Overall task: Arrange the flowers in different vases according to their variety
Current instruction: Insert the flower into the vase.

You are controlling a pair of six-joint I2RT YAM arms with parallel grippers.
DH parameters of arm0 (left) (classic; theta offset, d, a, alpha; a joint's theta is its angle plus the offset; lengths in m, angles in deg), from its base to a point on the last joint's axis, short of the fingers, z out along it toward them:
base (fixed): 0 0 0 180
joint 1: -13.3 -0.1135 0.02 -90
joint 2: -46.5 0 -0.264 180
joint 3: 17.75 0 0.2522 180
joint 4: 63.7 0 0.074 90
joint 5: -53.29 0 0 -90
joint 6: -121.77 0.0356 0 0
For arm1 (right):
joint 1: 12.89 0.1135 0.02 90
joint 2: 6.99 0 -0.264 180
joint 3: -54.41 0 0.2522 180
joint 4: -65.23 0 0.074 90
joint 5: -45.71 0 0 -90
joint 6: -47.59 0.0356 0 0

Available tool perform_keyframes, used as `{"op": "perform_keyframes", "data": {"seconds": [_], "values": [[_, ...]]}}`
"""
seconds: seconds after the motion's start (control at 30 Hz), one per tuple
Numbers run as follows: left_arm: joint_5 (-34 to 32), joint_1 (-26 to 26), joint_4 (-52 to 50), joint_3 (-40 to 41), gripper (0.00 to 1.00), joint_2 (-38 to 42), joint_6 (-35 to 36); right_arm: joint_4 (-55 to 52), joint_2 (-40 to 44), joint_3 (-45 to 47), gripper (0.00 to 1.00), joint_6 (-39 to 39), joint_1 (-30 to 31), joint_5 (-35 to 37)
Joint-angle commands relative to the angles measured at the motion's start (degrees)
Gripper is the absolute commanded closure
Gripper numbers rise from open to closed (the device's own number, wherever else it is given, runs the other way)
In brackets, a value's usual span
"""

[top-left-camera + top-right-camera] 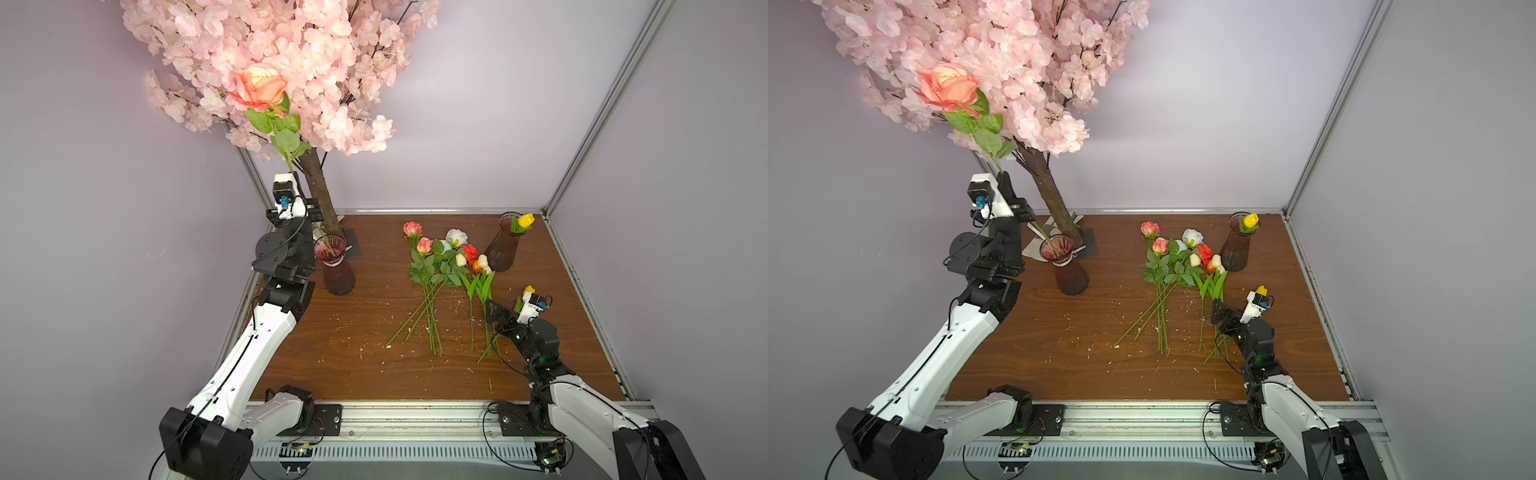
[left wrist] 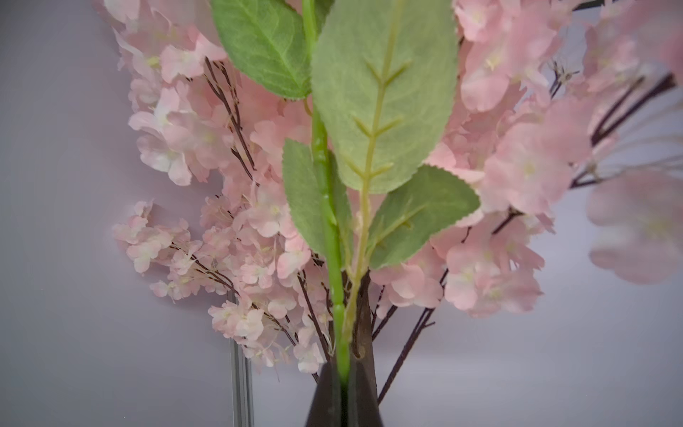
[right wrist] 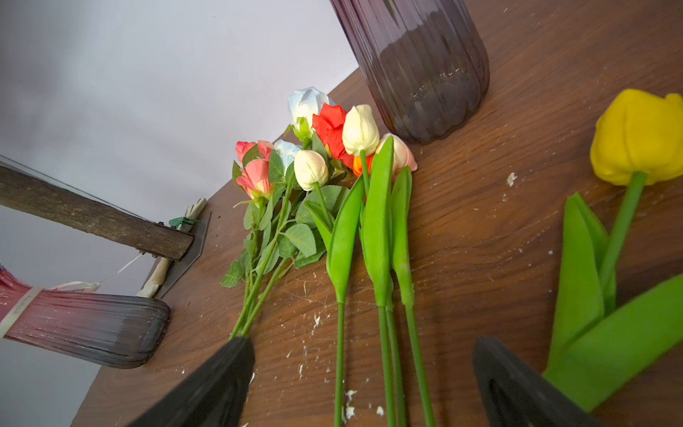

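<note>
The coral rose [image 1: 259, 87] rises high above the left pincer [image 2: 343, 399], which is clamped tight on its stem; below the pincer the stem's foot dips into the banded vase [image 1: 338, 278]. Best, I'd say, to lower it straight along the stem, clear of the blossom tree [image 1: 291, 50], before letting go. The right pincer [image 3: 362, 347] gapes empty over loose tulips [image 3: 360, 129].

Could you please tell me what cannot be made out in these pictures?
Bloom of the coral rose: cut off by the left wrist view's edge.
Its stem end: lost inside the dark banded vase in both top views.
Loose yellow tulip: mostly hidden behind the right wrist camera in both top views.
</note>
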Motion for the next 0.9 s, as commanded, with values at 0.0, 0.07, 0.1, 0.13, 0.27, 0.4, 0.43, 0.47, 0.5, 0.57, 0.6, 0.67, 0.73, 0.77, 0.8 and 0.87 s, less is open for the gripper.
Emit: {"op": "perform_keyframes", "data": {"seconds": [0.0,0.07,0.1,0.13,0.27,0.4,0.43,0.47,0.5,0.57,0.6,0.67,0.73,0.77,0.8,0.87], "values": [[3.3,-1.6,-0.5,-3.0,1.0,0.5,-1.6,3.2,-0.7,-1.6,0.01,0.1,-0.2,-1.4],[3.8,-2.5,-0.7,-3.3,1.0,-0.2,-1.9,3.3,-1.2,-1.7,0.0,0.2,-0.2,-1.7],[4.2,-2.9,-0.8,-3.3,1.0,-0.6,-2.3,3.4,-1.2,-1.8,0.0,0.2,-0.1,-1.7],[4.2,-3.1,-0.7,-2.9,1.0,-1.0,-2.4,3.4,-1.3,-1.8,0.0,0.2,-0.1,-1.7],[3.9,-4.0,1.5,-0.2,1.0,-2.9,-3.0,3.0,-1.0,-1.8,0.0,0.0,-0.2,-1.6],[3.9,-4.3,3.2,2.9,1.0,-5.2,-3.7,2.6,-0.2,-1.6,0.0,0.0,-0.2,-1.2],[3.9,-4.3,3.6,3.8,1.0,-5.7,-4.0,2.6,-0.1,-1.6,0.01,0.0,-0.1,-1.1],[3.8,-4.3,3.9,4.5,1.0,-6.1,-4.3,2.7,-0.2,-1.6,0.0,0.0,-0.2,-1.2],[3.6,-4.4,4.1,5.2,1.0,-6.4,-4.6,2.6,-0.2,-1.5,0.01,0.0,-0.1,-1.3],[3.7,-4.4,3.7,6.5,1.0,-6.9,-5.4,2.7,-0.3,-1.7,0.01,0.0,-0.2,-1.4],[3.8,-4.4,3.0,7.2,1.0,-7.0,-6.2,2.7,-0.4,-1.7,0.0,0.0,-0.2,-1.4],[4.3,-4.4,2.8,9.2,1.0,-6.4,-7.8,2.8,-0.5,-1.7,0.01,0.1,-0.2,-1.4],[4.3,-4.3,4.3,12.0,1.0,-5.9,-9.3,2.9,-0.5,-1.7,0.01,0.1,-0.1,-1.4],[4.4,-4.4,4.0,12.9,1.0,-5.8,-10.1,3.0,-0.7,-1.7,0.0,0.2,-0.1,-1.5],[4.5,-4.4,3.2,13.3,1.0,-5.9,-10.8,3.1,-0.8,-1.7,0.01,0.2,-0.2,-1.6],[5.1,-4.3,1.9,13.8,1.0,-6.6,-11.9,3.2,-0.9,-1.7,0.01,0.2,-0.2,-1.7]]}}
